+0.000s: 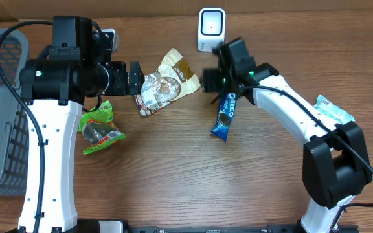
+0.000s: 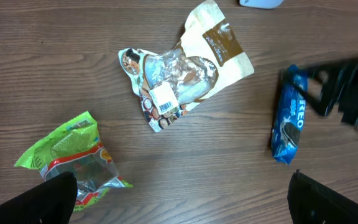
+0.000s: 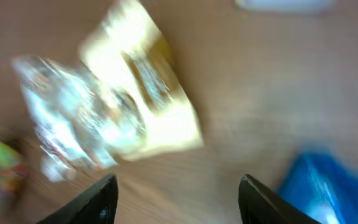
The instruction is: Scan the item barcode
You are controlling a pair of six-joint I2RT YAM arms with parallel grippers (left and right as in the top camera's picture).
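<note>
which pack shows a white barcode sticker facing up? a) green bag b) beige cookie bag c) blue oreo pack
b: the left wrist view shows the barcode sticker on the clear front of the beige cookie bag.

Your overhead view is bright and even, shadows soft, left wrist view sharp, glare on the snack bag (image 2: 179, 71), right wrist view smeared with blur.
</note>
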